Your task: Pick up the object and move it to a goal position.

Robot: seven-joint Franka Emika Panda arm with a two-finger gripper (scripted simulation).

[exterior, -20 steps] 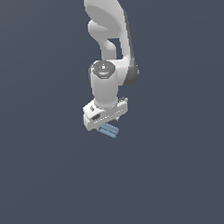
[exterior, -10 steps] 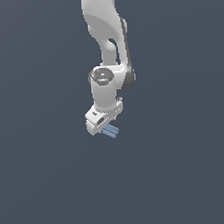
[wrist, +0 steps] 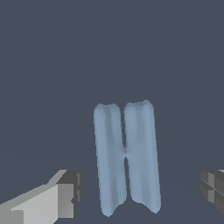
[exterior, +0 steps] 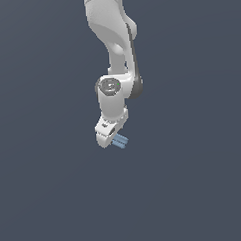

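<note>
The object (wrist: 127, 157) is a small light-blue flat oblong block with two lengthwise ridges, lying on the dark grey floor. In the wrist view it sits between my two fingers, with a gap on each side: one grey fingertip (wrist: 65, 194) on one side, the other fingertip (wrist: 213, 187) further off on the opposite side. My gripper (wrist: 140, 190) is open and touches nothing. In the exterior view the white hand (exterior: 109, 130) hangs straight over the object (exterior: 121, 141), which sticks out from under it toward the exterior view's right.
Only the white arm (exterior: 113, 38) reaching down from above and the plain dark grey floor (exterior: 196, 188) show.
The hand has sunk lower over the block and its wrist has turned a little. The block has stayed where it was.
</note>
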